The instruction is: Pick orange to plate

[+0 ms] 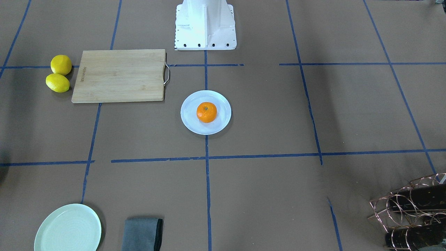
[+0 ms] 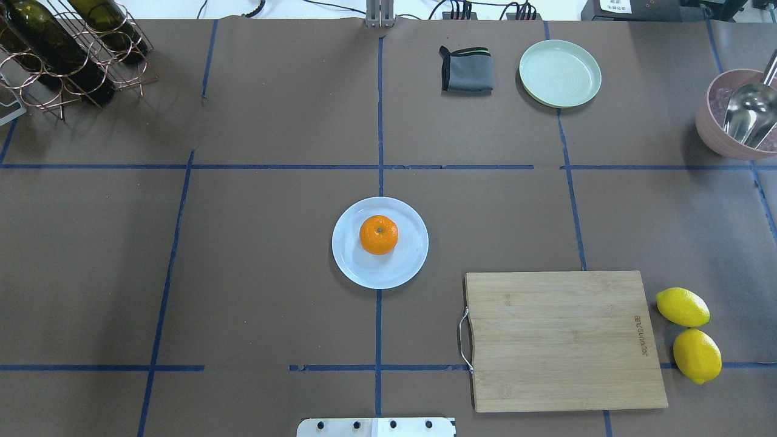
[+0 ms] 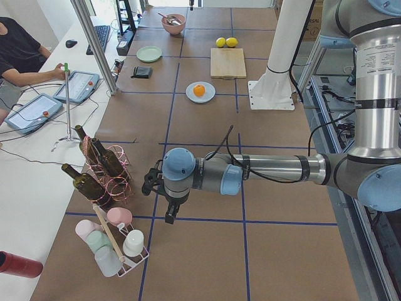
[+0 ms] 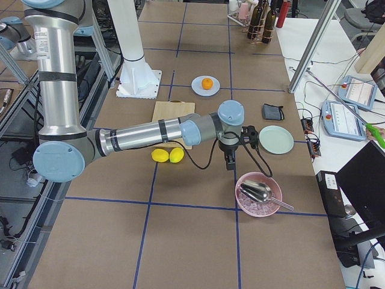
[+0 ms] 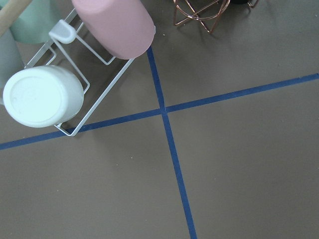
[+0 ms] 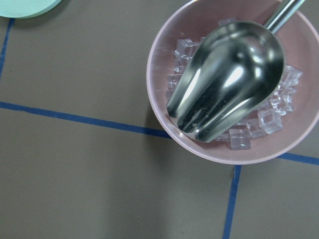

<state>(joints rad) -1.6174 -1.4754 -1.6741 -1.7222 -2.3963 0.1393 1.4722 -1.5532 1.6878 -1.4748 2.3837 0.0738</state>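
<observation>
The orange (image 1: pixel 206 112) (image 2: pixel 379 234) rests stem-up on the pale bluish-white plate (image 1: pixel 190 118) (image 2: pixel 370 273) at the table's middle, with nothing touching it. Both show small in the side views as the orange (image 3: pixel 199 90) (image 4: pixel 207 83) on the plate (image 3: pixel 190 95) (image 4: pixel 197 88). My left gripper (image 3: pixel 170 216) hangs far off at the left end of the table, near a cup rack; I cannot tell its state. My right gripper (image 4: pixel 229 165) hangs at the right end, beside a pink bowl; its state I cannot tell either. Neither gripper appears in the overhead or front views.
A wooden cutting board (image 2: pixel 561 340) and two lemons (image 2: pixel 689 334) lie to the right. A mint-green plate (image 2: pixel 559 73) and grey cloth (image 2: pixel 466 70) sit at the far side. A pink bowl (image 2: pixel 734 115) holds ice and a scoop. A wine rack (image 2: pixel 67 54) stands far left.
</observation>
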